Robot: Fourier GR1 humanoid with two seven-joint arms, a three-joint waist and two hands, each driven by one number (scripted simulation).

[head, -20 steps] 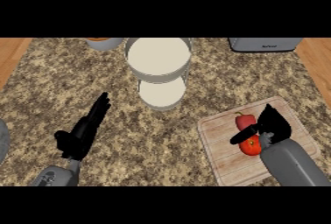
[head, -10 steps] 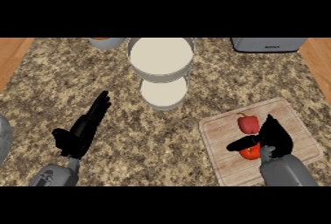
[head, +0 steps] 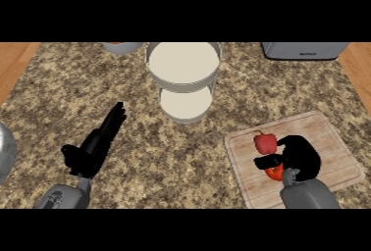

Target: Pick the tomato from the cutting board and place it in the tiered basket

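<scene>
On the cutting board (head: pixel 333 147), the right hand (head: pixel 301 156) curls round the tomato (head: pixel 275 172).

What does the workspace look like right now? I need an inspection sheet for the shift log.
Surface: speckled stone counter.
Job's things: tomato on the cutting board, mostly hidden by the right hand; tiered basket at the far middle.
Clutter: red pepper on the board; grey appliance far right; grey bowl far left.
Hands: right hand curled on the tomato; left hand open, resting.
Cables: nothing seen.
Surroundings: wooden floor.
</scene>
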